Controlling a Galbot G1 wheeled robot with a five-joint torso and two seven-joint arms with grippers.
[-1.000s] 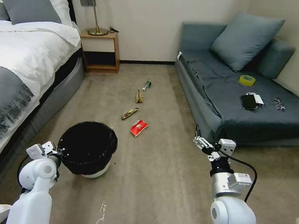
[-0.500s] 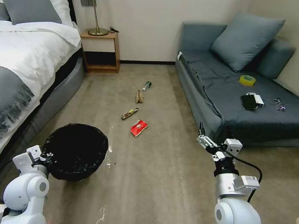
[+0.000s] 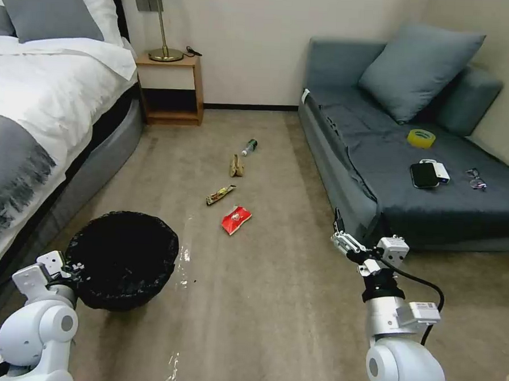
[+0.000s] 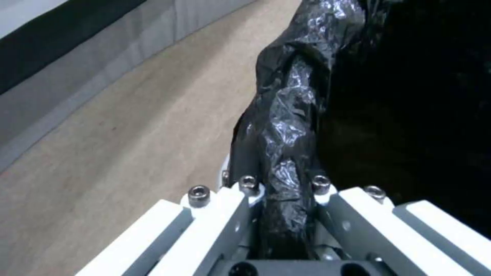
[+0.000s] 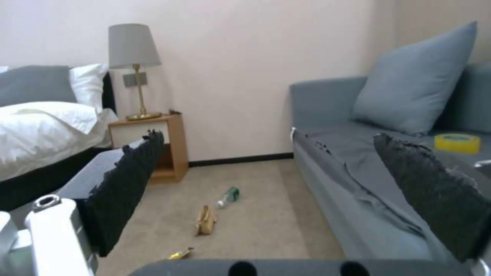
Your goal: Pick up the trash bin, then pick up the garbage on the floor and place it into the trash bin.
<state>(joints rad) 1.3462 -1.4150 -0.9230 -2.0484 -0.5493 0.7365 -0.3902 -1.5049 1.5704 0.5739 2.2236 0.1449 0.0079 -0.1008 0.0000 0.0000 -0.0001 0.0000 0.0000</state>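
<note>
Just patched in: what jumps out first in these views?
The left gripper is clamped on the bag-lined rim of the trash bin beside the bed. Ahead, four litter pieces line the carpet, the red snack packet nearest. The right gripper hangs open near the sofa.

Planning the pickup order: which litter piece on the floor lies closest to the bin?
The red snack packet. It lies nearest the trash bin; the candy wrapper, paper bag and bottle trail farther away.

My left claw (image 3: 68,272) grips the trash bin (image 3: 123,257) rim at the frame's lower left, beside the bed (image 3: 37,111). The garbage (image 3: 236,219) lies in a line at centre, running up toward the back wall. My right claw (image 3: 343,243) hangs at lower right before the sofa (image 3: 393,152).
</note>
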